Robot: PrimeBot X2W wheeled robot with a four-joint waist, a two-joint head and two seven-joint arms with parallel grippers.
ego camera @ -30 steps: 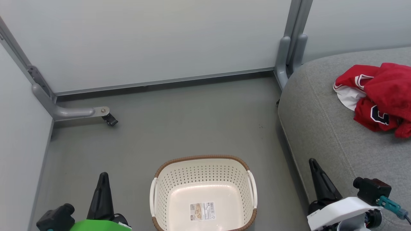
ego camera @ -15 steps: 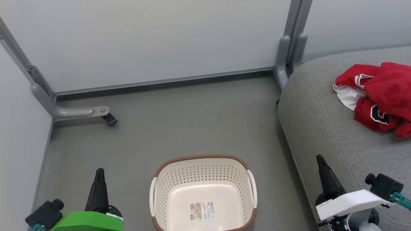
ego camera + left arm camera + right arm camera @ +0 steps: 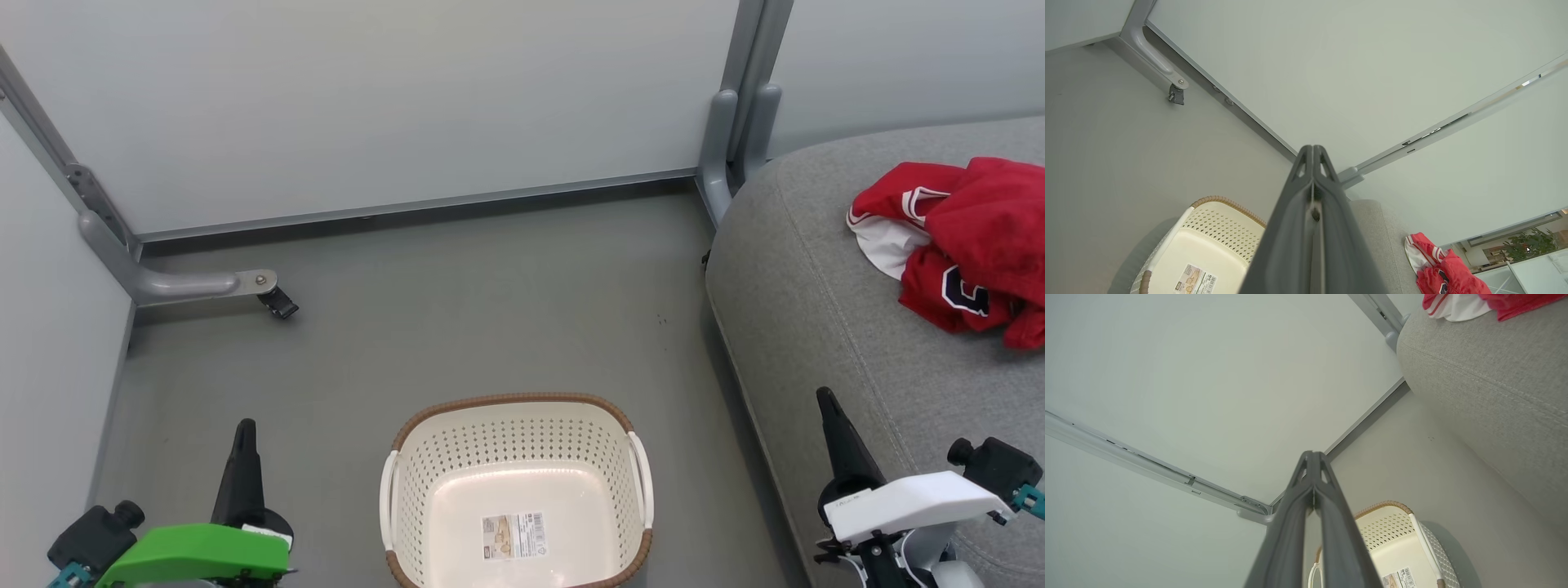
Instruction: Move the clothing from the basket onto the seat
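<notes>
The red clothing (image 3: 963, 245) lies bunched on the grey seat (image 3: 824, 327) at the right, white trim and a black number showing; it also appears as clothing (image 3: 1443, 271) and clothing (image 3: 1470, 304) in the wrist views. The cream basket (image 3: 633, 482) stands on the floor at bottom centre, holding nothing but a label on its bottom; its rim is basket (image 3: 1224, 202) and basket (image 3: 1384, 506) in the wrist views. My left gripper (image 3: 243, 433) is shut and holds nothing, left of the basket. My right gripper (image 3: 826, 402) is shut, holding nothing, over the seat's front edge.
Pale partition panels close the back and left. A grey panel foot with a black caster (image 3: 277, 304) juts onto the floor at the left. A grey post (image 3: 731, 155) stands in the corner beside the seat. Open grey floor lies beyond the basket.
Both arms have drawn outward: the left gripper slid toward the left, the right gripper toward the right. Basket and clothing have not moved.
</notes>
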